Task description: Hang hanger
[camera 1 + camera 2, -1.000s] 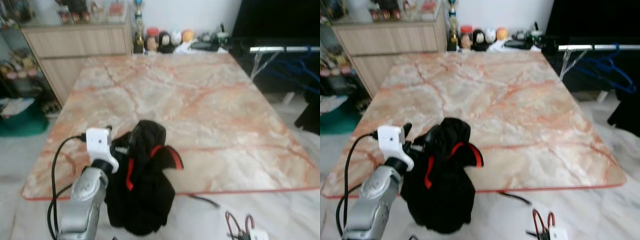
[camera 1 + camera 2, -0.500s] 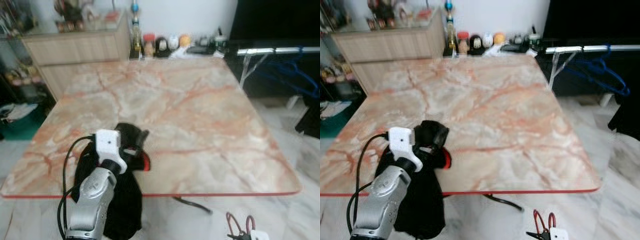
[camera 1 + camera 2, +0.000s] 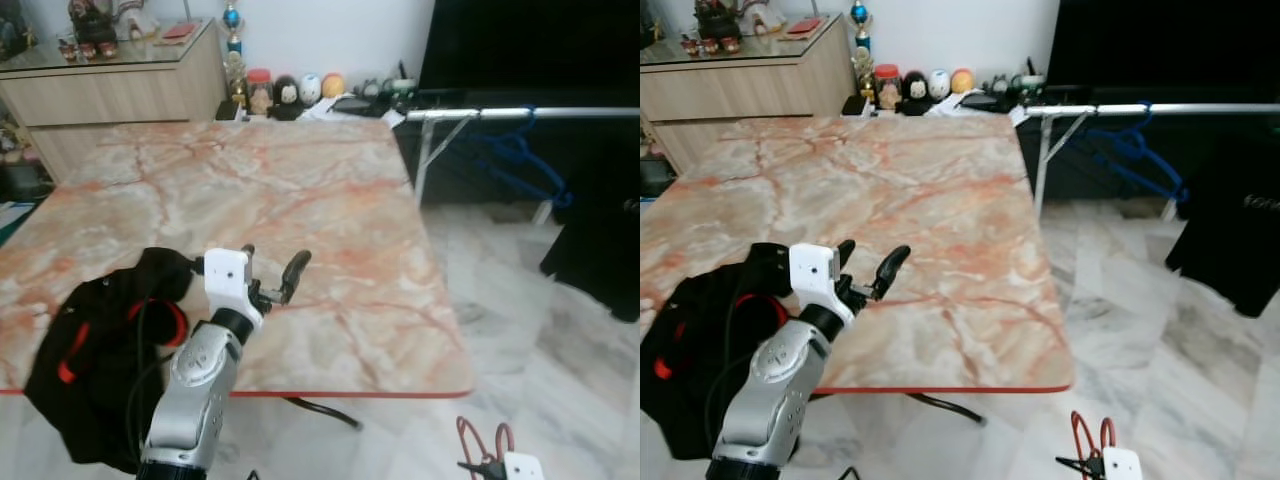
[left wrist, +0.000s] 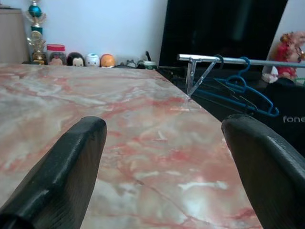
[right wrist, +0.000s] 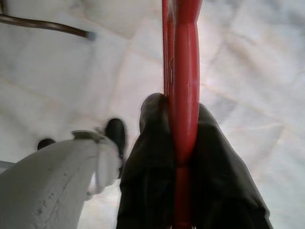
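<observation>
Red hanger (image 5: 183, 95) clamped between the right gripper (image 5: 183, 157) fingers, held low over the pale floor at the robot's right. Left gripper (image 3: 272, 272) raised over the marble table (image 3: 330, 200) near its front edge, fingers spread wide, holding nothing. Black garment (image 3: 95, 350) draped off the table edge on the left. Blue hangers (image 3: 515, 160) on the metal rail (image 3: 500, 113) beyond the table's right side.
</observation>
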`<state>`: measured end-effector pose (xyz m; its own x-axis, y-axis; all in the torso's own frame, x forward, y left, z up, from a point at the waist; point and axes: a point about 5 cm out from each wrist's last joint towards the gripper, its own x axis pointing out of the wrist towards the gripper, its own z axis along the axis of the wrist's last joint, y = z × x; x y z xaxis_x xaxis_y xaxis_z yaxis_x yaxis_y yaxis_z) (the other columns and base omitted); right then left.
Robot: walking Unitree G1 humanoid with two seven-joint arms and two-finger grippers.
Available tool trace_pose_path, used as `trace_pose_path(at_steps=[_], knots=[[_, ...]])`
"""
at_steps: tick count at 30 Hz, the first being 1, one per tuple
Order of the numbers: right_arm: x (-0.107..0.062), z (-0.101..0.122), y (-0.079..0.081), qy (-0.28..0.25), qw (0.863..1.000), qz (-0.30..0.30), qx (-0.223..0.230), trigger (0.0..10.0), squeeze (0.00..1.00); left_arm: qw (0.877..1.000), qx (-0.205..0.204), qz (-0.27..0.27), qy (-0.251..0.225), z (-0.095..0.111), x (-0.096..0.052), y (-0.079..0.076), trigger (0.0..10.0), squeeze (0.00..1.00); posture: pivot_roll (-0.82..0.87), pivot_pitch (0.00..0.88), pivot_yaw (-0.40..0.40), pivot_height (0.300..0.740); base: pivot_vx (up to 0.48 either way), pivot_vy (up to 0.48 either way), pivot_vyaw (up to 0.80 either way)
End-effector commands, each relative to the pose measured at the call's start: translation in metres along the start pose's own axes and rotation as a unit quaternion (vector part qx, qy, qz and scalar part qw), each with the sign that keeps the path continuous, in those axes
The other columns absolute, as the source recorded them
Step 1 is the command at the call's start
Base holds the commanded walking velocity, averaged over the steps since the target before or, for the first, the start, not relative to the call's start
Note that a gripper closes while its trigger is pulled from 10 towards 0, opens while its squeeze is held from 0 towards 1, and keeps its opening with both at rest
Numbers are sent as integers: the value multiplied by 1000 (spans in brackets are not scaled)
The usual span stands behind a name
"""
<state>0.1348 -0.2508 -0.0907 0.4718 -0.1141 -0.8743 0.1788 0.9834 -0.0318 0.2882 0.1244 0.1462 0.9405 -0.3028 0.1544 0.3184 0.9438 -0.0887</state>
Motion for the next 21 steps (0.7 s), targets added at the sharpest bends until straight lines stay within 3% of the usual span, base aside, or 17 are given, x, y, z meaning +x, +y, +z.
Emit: trace_pose_path(at_steps=[1,8,21], knots=[[1,0,4,0,1000,6,6,10000,0,1000,10,10,9,-3,-1,4,10000,0,-17,0,3,740,0,-472,0],[1,5,5,-8,1000,3,11,10000,0,1000,11,13,14,-5,2,5,10000,0,-31,0,7,740,0,-472,0],[4,23,6,-25,1000,4,2,10000,0,998,33,53,26,-8,-1,29,10000,0,-38,0,7,740,0,-472,0]])
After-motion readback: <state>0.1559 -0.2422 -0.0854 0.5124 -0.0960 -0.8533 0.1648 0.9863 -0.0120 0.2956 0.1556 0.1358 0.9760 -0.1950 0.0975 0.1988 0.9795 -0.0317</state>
